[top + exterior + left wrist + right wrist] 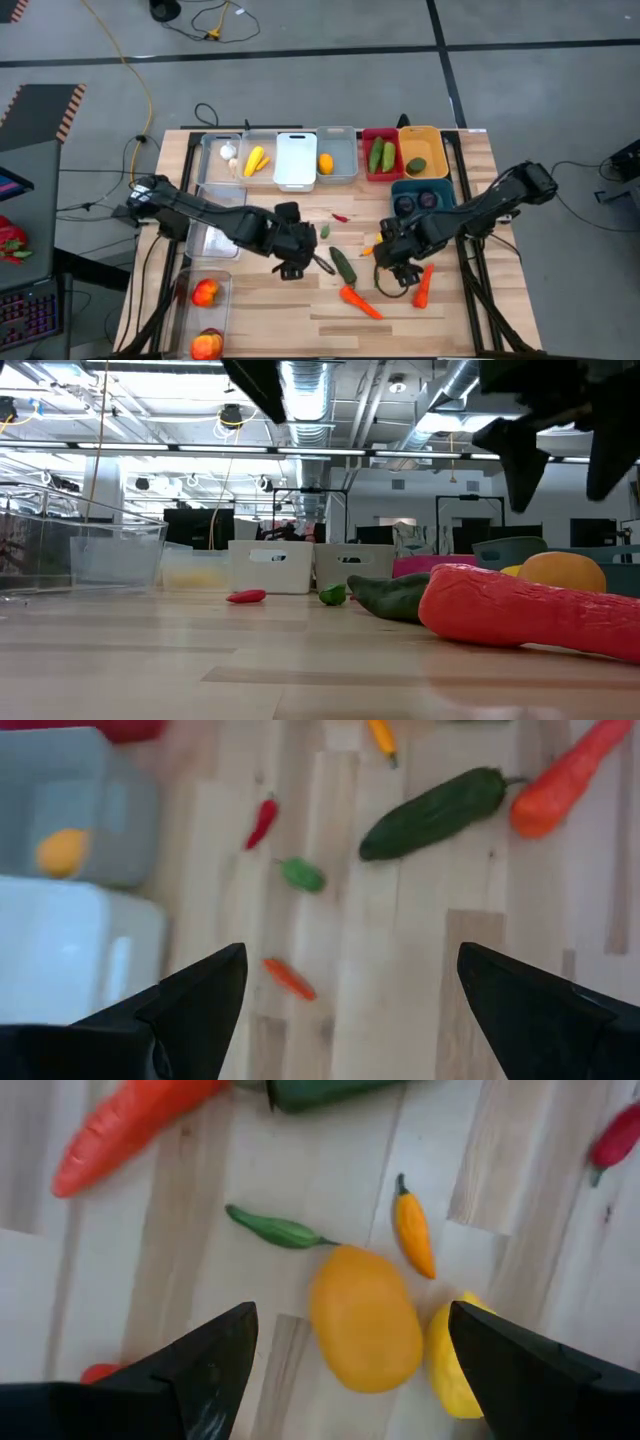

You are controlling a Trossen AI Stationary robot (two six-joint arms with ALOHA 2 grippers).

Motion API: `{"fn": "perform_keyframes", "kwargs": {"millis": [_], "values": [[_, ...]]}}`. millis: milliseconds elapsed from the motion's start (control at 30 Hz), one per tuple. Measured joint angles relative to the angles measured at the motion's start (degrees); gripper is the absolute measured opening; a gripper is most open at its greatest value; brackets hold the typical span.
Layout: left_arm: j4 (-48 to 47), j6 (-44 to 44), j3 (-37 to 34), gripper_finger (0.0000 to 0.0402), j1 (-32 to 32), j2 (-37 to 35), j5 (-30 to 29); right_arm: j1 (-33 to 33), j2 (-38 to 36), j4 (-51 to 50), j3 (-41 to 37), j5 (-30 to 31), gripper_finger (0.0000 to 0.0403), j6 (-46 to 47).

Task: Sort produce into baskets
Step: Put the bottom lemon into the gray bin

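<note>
Loose produce lies mid-table: a green pepper (343, 264), two orange carrots (360, 300) (424, 285), a red chili (341, 217) and a small green piece (325, 231). My left gripper (300, 262) hangs open above the boards over a tiny orange chili (290, 978), just left of the green pepper. My right gripper (395, 275) hangs open above an orange-yellow lemon (365, 1318), with a yellow lemon (455, 1360) beside it and an orange chili (415, 1232) and a green chili (275, 1228) just beyond. Neither gripper touches anything.
Baskets line the far edge: two clear ones (222, 155) (258, 158) (337, 155), a white one (296, 158), a grey one, a red one (380, 153) with cucumbers, an orange-yellow one (422, 152), and a teal one (422, 193) nearer. A clear bin with red fruit (205, 293) stands at the near left.
</note>
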Motion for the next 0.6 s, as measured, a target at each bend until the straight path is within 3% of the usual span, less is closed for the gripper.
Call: {"fn": "perform_keyframes", "kwargs": {"millis": [233,600], "values": [[12.44,5.38,-9.04,0.0349,4.12,0.00,7.38,0.91,6.00,-0.06,0.00,0.14,0.0356,0.00],[16.80,7.08,-13.43,0.0349,7.32,-0.02,9.04,0.78,13.38,-0.32,0.00,3.33,0.0356,0.02]]}}
